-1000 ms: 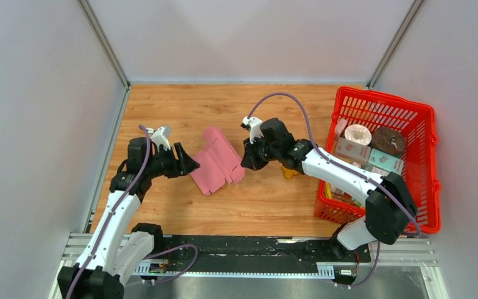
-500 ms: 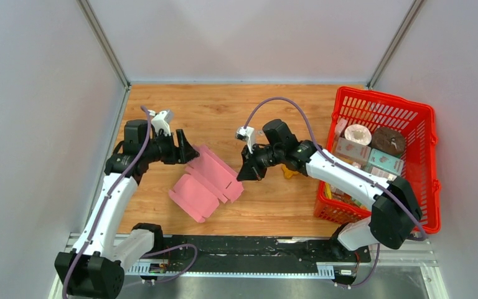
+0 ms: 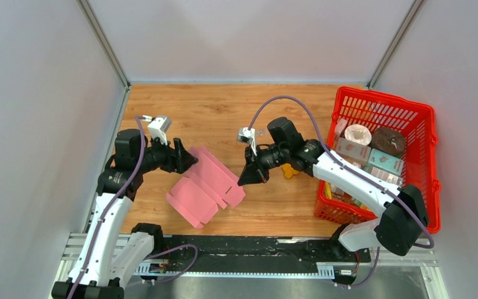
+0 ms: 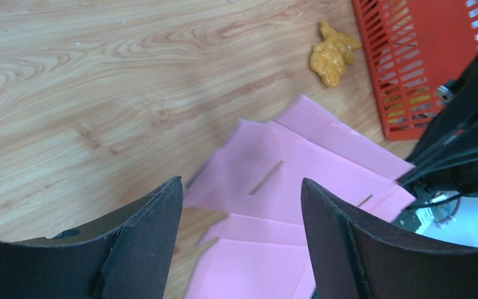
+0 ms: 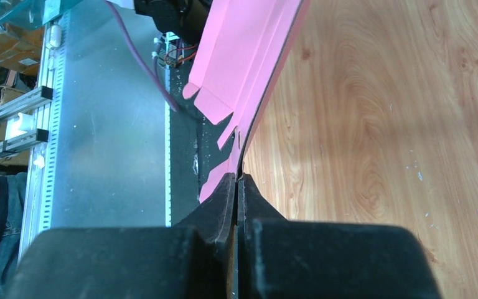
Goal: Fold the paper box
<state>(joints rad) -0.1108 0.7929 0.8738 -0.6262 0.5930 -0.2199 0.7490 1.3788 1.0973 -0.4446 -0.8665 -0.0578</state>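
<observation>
Wooden table (image 3: 224, 106) was seen from above, the paper box (image 3: 204, 187) held up in the air by the right gripper left of centre toward its near edge as an open, creased cut-out with no flap closed, so nearly all the folding was judged undone; a red basket (image 3: 434, 156) at the right edge and a yellow lump (image 3: 290, 170) beside it were not in the way. By the left wrist view the left gripper (image 4: 241, 187) was shown spread wide above the box, nothing held. By the right wrist view the right gripper (image 5: 238, 180) was shown clamped on the box's raised right edge.
</observation>
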